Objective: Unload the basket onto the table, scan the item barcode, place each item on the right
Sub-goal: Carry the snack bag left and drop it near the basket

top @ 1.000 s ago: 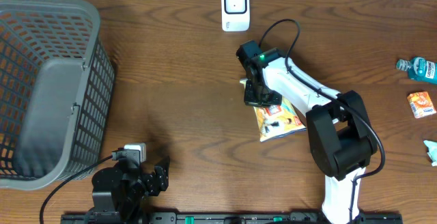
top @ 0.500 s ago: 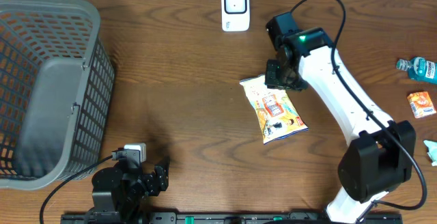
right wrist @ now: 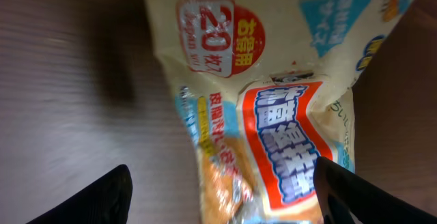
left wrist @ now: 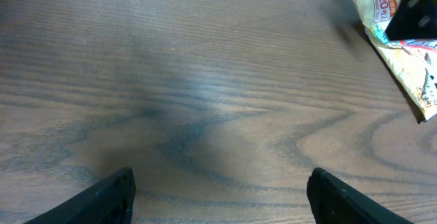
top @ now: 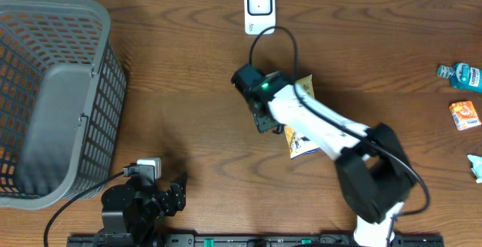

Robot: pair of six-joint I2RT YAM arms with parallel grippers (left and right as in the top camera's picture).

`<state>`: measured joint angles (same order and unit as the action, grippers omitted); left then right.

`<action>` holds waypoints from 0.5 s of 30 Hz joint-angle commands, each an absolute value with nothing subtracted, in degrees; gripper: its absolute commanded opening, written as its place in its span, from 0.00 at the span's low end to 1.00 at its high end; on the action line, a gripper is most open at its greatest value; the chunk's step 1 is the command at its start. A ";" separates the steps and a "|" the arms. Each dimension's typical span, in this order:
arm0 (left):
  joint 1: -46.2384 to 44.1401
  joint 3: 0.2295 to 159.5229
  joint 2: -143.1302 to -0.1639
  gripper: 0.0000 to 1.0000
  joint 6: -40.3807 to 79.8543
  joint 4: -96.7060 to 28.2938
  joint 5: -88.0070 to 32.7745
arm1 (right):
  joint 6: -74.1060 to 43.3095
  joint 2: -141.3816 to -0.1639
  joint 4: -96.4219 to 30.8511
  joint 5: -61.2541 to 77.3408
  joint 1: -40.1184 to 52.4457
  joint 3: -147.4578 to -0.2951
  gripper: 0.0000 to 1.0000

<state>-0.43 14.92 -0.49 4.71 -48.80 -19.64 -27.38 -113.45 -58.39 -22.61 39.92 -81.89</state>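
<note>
You have a brown wood-grain table [top: 196, 74] under both arms, with a pale strip of wall or floor behind its far edge. Take the white scanner [top: 259, 8] at that far edge as your mark. A grey mesh basket [top: 53, 6] sits far to the scanner's left. Far to the scanner's right lie a blue bottle [top: 461, 74] and an orange packet [top: 465, 114], with a light-blue item close by the packet.

The bag [right wrist: 259, 115] lies flat on the wood a short way nearer the robot than the scanner and slightly to its right, partly hidden by the right arm in the overhead view. It is a crinkled cream-yellow pouch with a red round badge reading 20, a light-blue corner patch and a red-and-blue label in Japanese script. You cannot see a barcode on the face that shows.

Your right gripper [right wrist: 220, 195] hangs over the bag with its jaws spread wide, one finger on either side of the pouch, and nothing is pinched. Your left gripper [left wrist: 218, 190] is far from the scanner at the near edge, jaws equally wide, over bare wood and empty; the bag shows at the top right corner of its view.
</note>
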 commanded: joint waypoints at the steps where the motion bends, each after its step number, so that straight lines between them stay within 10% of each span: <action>1: -0.34 15.09 -0.23 0.80 5.04 -49.69 -20.34 | -30.46 -117.21 -58.13 -33.10 41.41 -81.62 0.79; 10: -0.34 15.09 -0.23 0.80 5.04 -49.69 -20.34 | -32.08 -128.11 -60.93 -33.50 38.39 -80.97 0.77; 13: -0.34 15.09 -0.23 0.81 5.04 -49.69 -20.34 | -24.95 -133.03 -60.84 -21.69 36.53 -80.95 0.26; 15: -0.34 15.09 -0.23 0.81 5.02 -49.69 -20.34 | -20.21 -135.44 -60.64 -10.37 35.29 -80.95 0.09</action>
